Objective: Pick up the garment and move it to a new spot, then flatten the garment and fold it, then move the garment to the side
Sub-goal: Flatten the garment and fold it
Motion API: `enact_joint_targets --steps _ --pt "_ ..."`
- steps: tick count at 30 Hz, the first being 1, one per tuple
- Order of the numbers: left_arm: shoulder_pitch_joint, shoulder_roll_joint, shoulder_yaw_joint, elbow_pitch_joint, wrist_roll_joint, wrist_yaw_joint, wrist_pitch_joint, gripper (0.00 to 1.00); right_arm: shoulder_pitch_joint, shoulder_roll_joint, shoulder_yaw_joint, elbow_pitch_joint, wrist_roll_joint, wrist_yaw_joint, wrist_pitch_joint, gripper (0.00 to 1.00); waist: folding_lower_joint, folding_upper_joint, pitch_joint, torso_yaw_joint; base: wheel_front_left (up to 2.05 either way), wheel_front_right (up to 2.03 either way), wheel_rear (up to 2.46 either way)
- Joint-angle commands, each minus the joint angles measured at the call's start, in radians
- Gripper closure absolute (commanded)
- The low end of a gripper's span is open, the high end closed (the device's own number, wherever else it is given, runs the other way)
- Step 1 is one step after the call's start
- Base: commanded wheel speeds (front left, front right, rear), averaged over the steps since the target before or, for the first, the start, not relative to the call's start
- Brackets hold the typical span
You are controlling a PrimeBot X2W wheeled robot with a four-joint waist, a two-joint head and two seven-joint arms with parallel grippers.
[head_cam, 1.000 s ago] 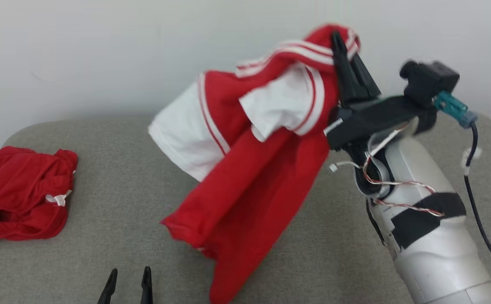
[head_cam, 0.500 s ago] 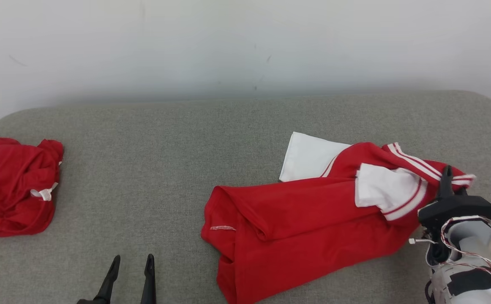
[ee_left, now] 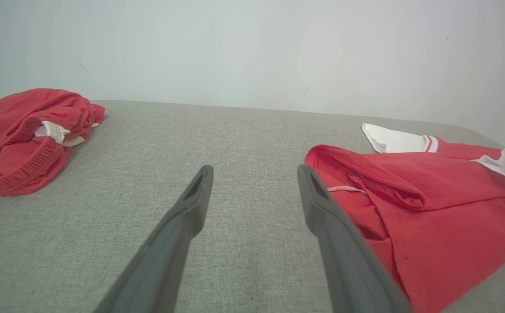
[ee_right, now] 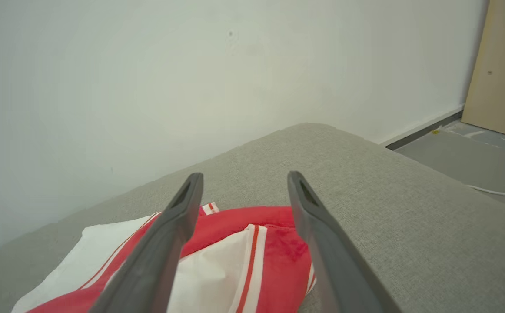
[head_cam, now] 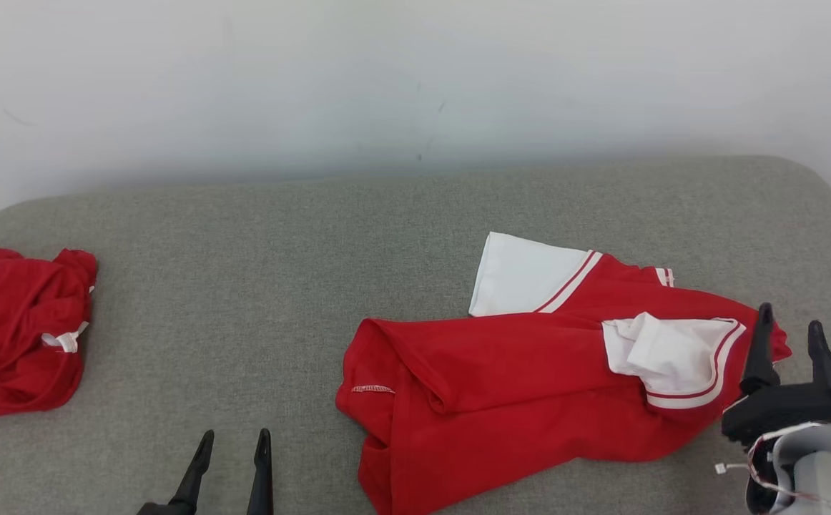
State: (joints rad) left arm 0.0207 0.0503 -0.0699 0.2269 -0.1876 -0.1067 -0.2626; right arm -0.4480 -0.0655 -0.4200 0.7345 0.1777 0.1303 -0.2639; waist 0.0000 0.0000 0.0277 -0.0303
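The garment (head_cam: 501, 379), a red shirt with white sleeves and striped trim, lies crumpled on the grey padded table (head_cam: 279, 286) right of centre. In the left wrist view the garment (ee_left: 422, 191) lies to the right; in the right wrist view the garment (ee_right: 235, 256) spreads under the fingers. My right gripper (head_cam: 787, 332) stands open at the shirt's right end, with one finger over the red edge and nothing held; the same right gripper (ee_right: 244, 181) shows spread fingers above a sleeve. My left gripper (head_cam: 235, 440) is open near the front edge, left of the shirt, and that left gripper (ee_left: 254, 171) holds nothing.
A second red garment (head_cam: 15, 329) lies bunched at the table's far left edge, and the same red garment (ee_left: 22, 134) shows in the left wrist view. A pale wall (head_cam: 415, 79) runs behind the table. Floor and a wooden panel (ee_right: 500, 69) lie beyond the table's right end.
The right gripper brought the shirt down from mid-air onto the table, then opened and let go. The shirt's right end settled flatter. The head camera has shifted.
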Motion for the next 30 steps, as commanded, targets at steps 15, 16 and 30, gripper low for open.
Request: enact_joint_targets --steps 15,16,30 --pt "0.038 0.000 -0.002 -0.001 -0.006 0.007 -0.003 0.00 0.498 0.001 0.351 -0.518 -0.185 0.001 0.009 0.00 0.0000 0.0000 -0.048 -0.016 0.00 0.00 0.00" --pt "0.040 0.000 -0.004 -0.001 -0.005 0.008 -0.003 0.00 0.512 0.001 0.357 -0.522 -0.193 0.001 0.014 0.00 0.0000 0.0000 -0.050 -0.015 0.00 0.00 0.00" --pt "-0.033 0.001 -0.170 0.096 0.035 -0.011 -0.003 0.00 0.548 0.007 0.373 -0.559 -0.187 0.001 0.044 0.00 0.0000 0.0000 -0.058 -0.043 0.00 0.00 0.00"
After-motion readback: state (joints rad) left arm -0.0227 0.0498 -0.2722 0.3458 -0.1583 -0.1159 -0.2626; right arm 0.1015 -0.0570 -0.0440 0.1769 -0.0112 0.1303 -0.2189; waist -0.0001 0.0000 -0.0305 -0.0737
